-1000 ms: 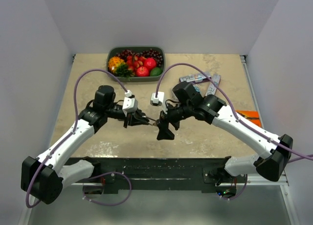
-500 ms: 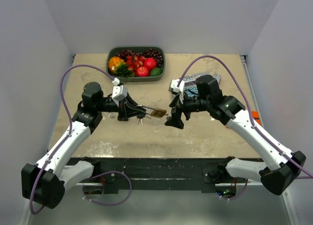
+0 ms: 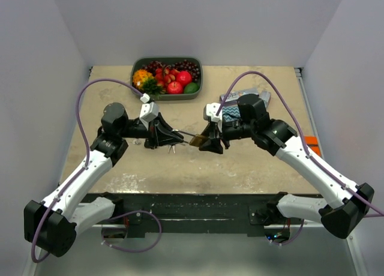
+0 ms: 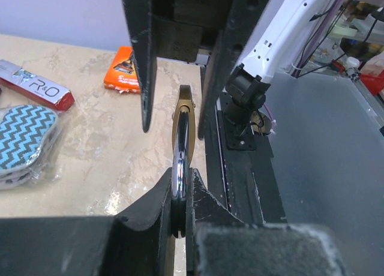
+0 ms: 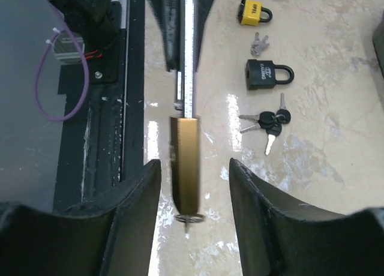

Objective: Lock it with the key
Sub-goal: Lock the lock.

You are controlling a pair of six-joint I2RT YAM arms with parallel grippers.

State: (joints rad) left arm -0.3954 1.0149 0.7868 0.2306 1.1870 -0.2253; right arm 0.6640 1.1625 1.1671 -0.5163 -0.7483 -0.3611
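The left gripper (image 3: 170, 134) is clamping the steel shackle (image 4: 180, 168) of the brass padlock (image 3: 195, 139), holding it level above the table (image 3: 252, 168) near the middle, with the body pointing toward the right arm. At the body's free end, what looks like a key (image 5: 188, 220) on a small ring is sticking out. The right gripper (image 3: 210, 143) is straddling that body with its jaws apart and a gap on either side, while a black padlock (image 5: 267, 75), a yellow padlock (image 5: 252, 12) and loose keys (image 5: 264, 121) are lying on the table below.
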